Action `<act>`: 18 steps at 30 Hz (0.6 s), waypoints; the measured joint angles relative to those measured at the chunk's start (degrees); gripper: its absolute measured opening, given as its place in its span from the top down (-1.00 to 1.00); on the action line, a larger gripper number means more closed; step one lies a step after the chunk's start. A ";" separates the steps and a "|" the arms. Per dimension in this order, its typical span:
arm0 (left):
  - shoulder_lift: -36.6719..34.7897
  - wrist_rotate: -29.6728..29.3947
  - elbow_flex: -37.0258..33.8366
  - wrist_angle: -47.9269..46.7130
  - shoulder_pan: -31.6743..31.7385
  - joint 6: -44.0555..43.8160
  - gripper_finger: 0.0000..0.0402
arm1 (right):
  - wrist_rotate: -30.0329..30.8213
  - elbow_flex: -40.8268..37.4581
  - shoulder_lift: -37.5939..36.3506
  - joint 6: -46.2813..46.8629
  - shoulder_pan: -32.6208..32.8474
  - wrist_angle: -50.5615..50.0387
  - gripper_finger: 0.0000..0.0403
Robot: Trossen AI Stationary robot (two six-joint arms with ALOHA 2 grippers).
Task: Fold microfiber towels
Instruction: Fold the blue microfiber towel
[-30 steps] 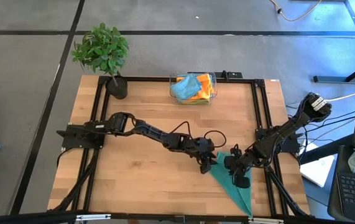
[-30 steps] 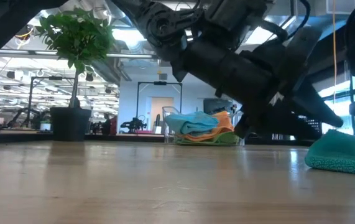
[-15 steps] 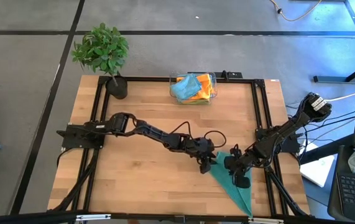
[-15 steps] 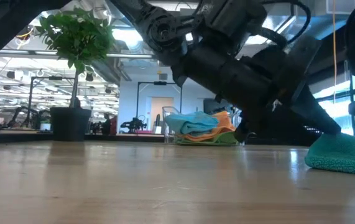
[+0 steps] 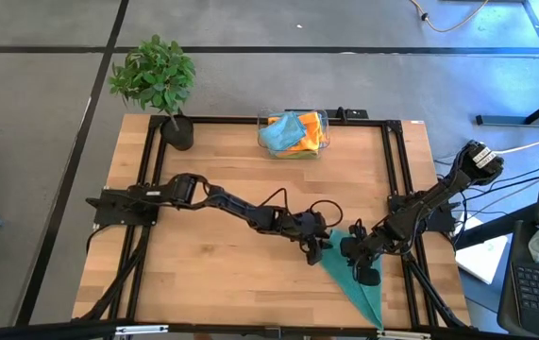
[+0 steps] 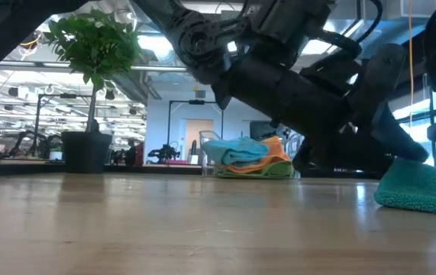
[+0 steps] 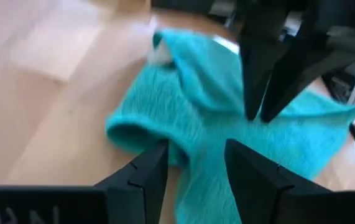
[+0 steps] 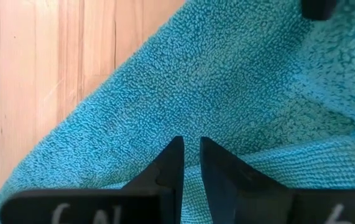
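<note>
Since a second ago the left gripper (image 5: 317,251) has eased slightly lower toward the towel's (image 5: 359,283) rolled corner; little else has changed. Its fingers (image 7: 145,172) stand apart, the teal edge just ahead between them. The right gripper (image 5: 364,271) sits on the cloth, fingers nearly together, no fold visibly pinched. The towel looks light, limp and grippy: take a corner. It lies by the table's (image 5: 203,274) front right edge; open wood spreads behind the left fingers.

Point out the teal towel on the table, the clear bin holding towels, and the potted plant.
teal towel (image 5: 359,283), high view, on the flat middle of the cloth.
clear bin (image 5: 261,121), high view, on its rim at the corner.
potted plant (image 5: 153,73), high view, on the leaves above the pot.
</note>
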 joint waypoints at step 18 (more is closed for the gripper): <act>0.32 -2.96 -0.11 -0.90 0.00 1.50 0.87 | 0.04 0.00 0.00 -1.46 0.00 0.41 0.73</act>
